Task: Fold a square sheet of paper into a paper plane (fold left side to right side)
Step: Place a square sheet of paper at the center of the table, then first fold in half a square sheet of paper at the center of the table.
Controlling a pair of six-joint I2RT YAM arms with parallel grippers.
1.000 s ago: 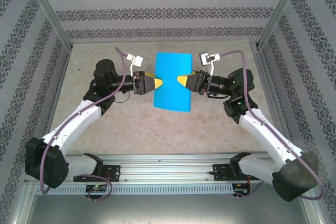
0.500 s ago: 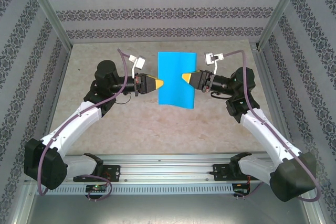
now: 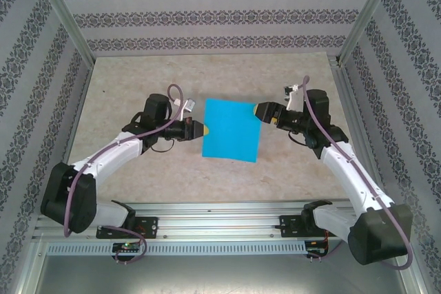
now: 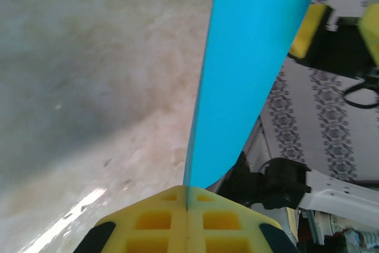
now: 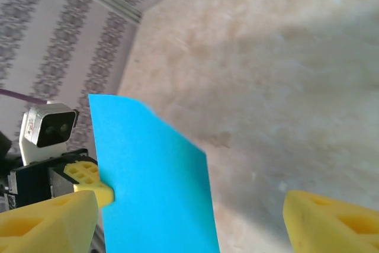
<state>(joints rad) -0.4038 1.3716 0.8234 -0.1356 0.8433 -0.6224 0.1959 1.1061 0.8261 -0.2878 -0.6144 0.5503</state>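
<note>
The square sheet of paper (image 3: 231, 130) is plain cyan-blue and looks unfolded. My left gripper (image 3: 202, 129) is shut on the middle of its left edge, and the sheet stands out from the closed yellow jaws (image 4: 187, 202) and hangs above the table. In the left wrist view the sheet (image 4: 249, 69) runs straight ahead. My right gripper (image 3: 262, 110) is open just off the sheet's top right corner and touches nothing. In the right wrist view the sheet (image 5: 154, 188) lies ahead of the wide-apart right gripper (image 5: 189, 205), with the left gripper's fingertip (image 5: 89, 183) at its far edge.
The beige table (image 3: 138, 87) lies inside patterned walls, with metal posts (image 3: 65, 18) at the back corners. An aluminium rail (image 3: 220, 215) carrying the arm bases runs along the near edge.
The left gripper shut on the sheet's left edge. The right gripper let go of the right edge, opened and drew back. The sheet flattened and came nearer.
</note>
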